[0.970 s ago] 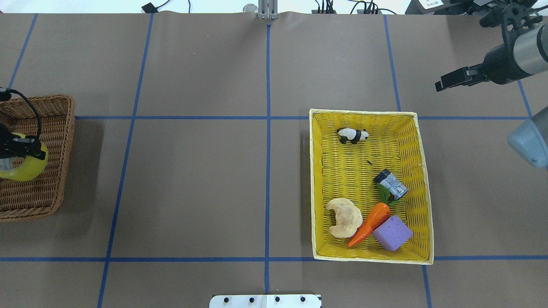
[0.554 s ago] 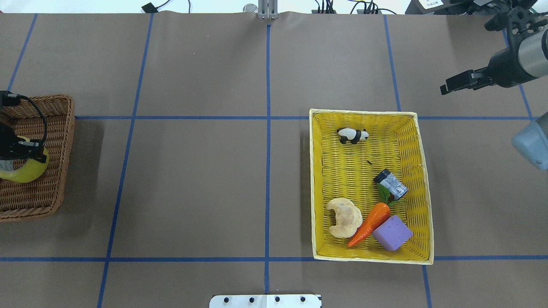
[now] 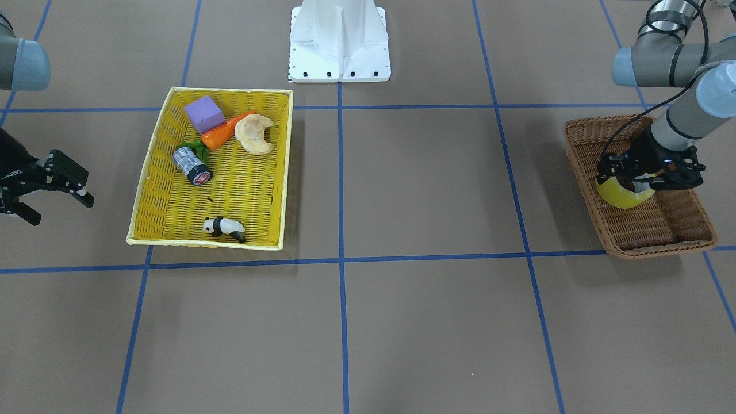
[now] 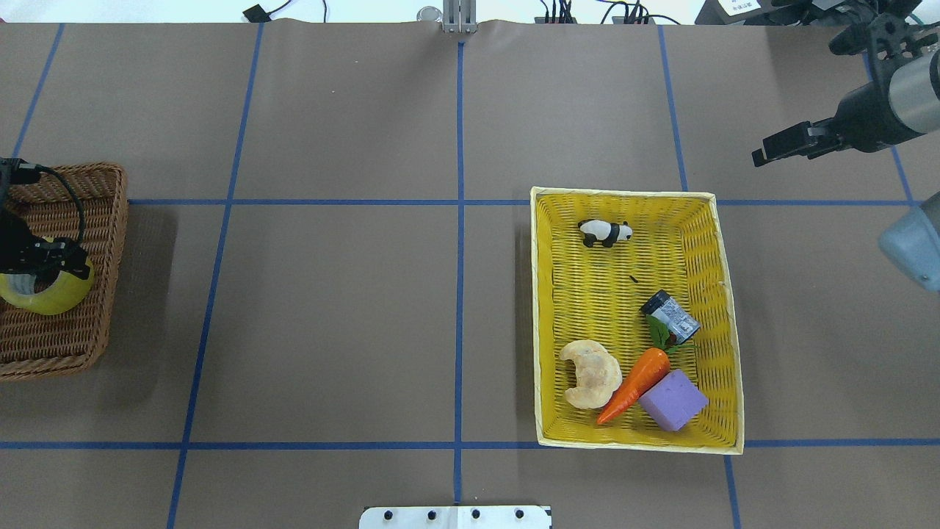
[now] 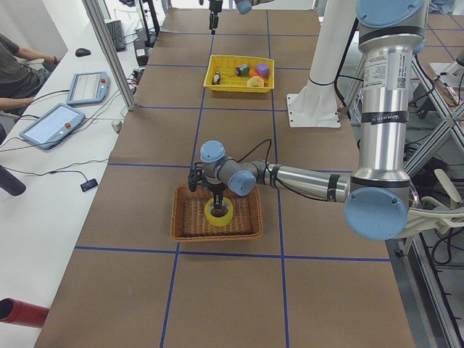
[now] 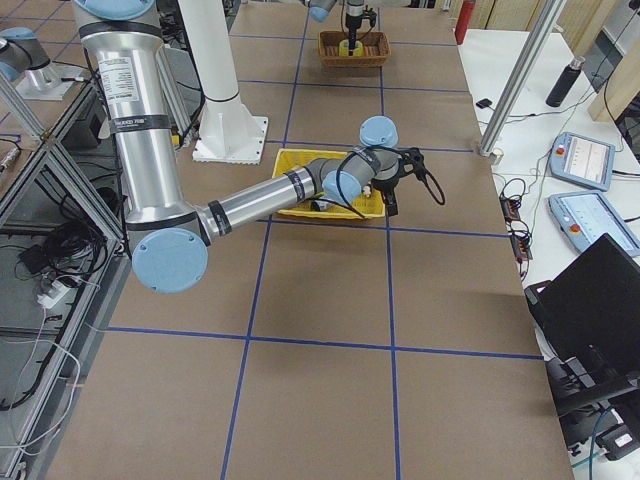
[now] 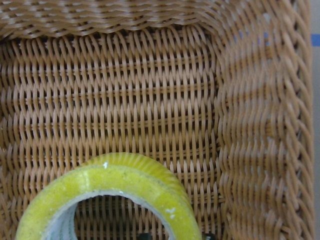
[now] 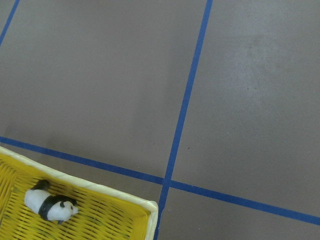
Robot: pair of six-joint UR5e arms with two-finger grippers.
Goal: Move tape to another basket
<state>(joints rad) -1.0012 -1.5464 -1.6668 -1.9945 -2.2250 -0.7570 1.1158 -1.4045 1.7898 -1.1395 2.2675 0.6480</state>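
Yellowish tape (image 3: 618, 195) being released by left tool (image 3: 637, 183) in basket (image 3: 655, 230).

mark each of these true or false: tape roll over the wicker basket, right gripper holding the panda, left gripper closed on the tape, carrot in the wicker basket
1. The yellowish packing tape roll is over the brown woven wicker basket. False: it is in the basket.
2. The right gripper holds the toy panda. False: it is open and empty, over the table beside the yellow woven tray; the toy panda lies in that tray.
3. The left gripper is closed on the tape roll. False: it is opening and releasing the tape roll.
4. The orange carrot lies in the wicker basket. False: the orange carrot lies in the yellow tray.
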